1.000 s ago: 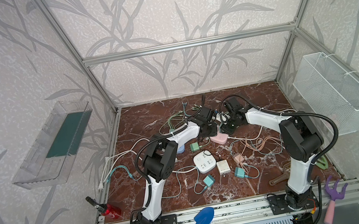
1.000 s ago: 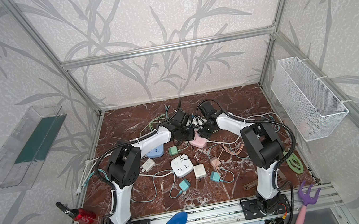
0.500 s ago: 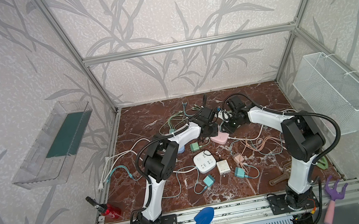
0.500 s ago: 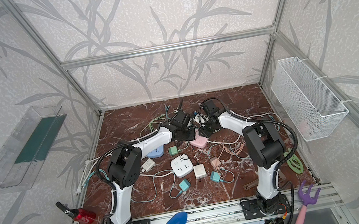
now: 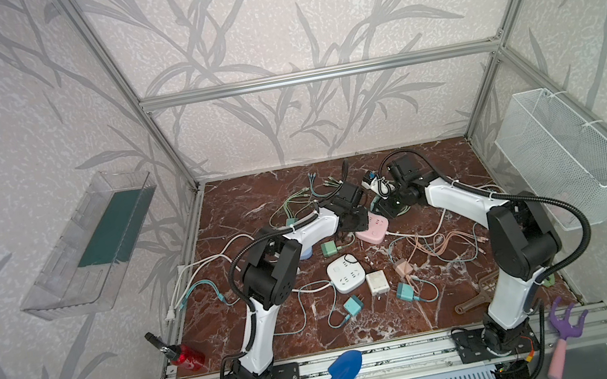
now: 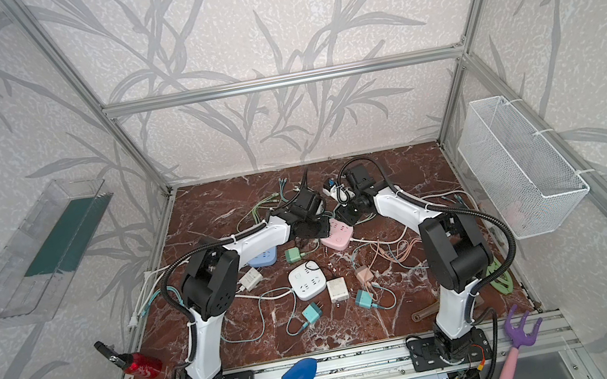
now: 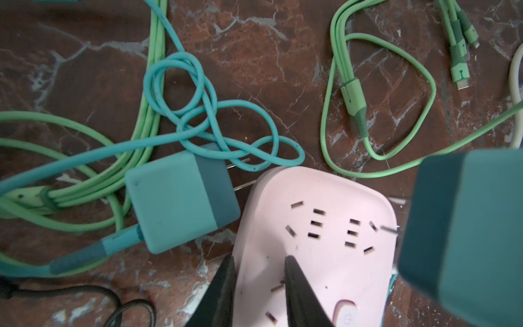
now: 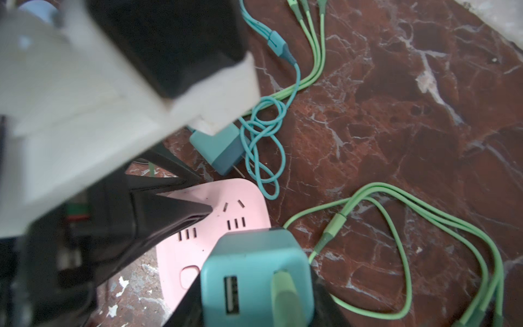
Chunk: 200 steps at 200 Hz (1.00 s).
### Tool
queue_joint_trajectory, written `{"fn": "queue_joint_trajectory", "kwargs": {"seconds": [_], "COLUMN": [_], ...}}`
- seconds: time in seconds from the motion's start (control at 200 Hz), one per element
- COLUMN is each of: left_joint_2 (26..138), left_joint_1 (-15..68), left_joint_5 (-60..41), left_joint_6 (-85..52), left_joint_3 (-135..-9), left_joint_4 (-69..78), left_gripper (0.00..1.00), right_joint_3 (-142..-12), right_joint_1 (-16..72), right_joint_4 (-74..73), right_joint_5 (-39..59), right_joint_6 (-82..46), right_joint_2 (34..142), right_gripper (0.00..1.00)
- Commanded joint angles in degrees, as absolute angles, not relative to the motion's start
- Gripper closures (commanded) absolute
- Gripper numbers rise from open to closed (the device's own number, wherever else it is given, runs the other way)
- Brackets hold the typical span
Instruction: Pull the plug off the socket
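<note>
From my station I see the pink power strip (image 5: 374, 228) lying flat on the marble table (image 5: 437, 167). It sits in the back half, about midway between the left and right edges in both top views. My left gripper (image 7: 260, 263) comes down on it with its jaws partly open. In the left wrist view the black fingertips (image 7: 294, 277) straddle one long edge of the strip, beside the rows of slots. My right gripper (image 8: 256, 294) is clamped on the teal charger plug (image 7: 464, 232), with a black finger on either side of its body. In the left wrist view the plug hangs beside the strip's other long edge with its metal prongs (image 7: 389, 229) bare and out of the slots. I cannot tell whether their tips touch the pink face. A green cable (image 8: 283, 288) is plugged into the back of the held plug. A second teal charger (image 7: 181, 195) lies on its side on the table just beside the strip, its prongs pointing toward it. Its teal cable (image 7: 198, 113) is looped in a knot next to it. A white power strip (image 5: 346, 275) sits nearer the front edge, well apart from both grippers.
</note>
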State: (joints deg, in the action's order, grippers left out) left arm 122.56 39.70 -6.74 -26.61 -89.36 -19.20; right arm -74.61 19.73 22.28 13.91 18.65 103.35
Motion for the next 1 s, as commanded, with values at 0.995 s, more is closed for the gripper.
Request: {"fn": "queue_joint_trajectory", "kwargs": {"seconds": [0.995], "left_joint_2": [115.18], "left_joint_1": [40.52], "left_joint_5": [-11.60], "left_joint_6": [-34.74], "left_joint_3": [-77.82], "left_joint_4": [-12.20], "left_gripper": [0.66], "right_joint_3": [-85.26], "right_joint_1": [15.47], "right_joint_4": [40.35], "right_joint_5": [2.00], "right_joint_6": [9.53], "right_joint_2": [113.07], "right_gripper": [0.69]}}
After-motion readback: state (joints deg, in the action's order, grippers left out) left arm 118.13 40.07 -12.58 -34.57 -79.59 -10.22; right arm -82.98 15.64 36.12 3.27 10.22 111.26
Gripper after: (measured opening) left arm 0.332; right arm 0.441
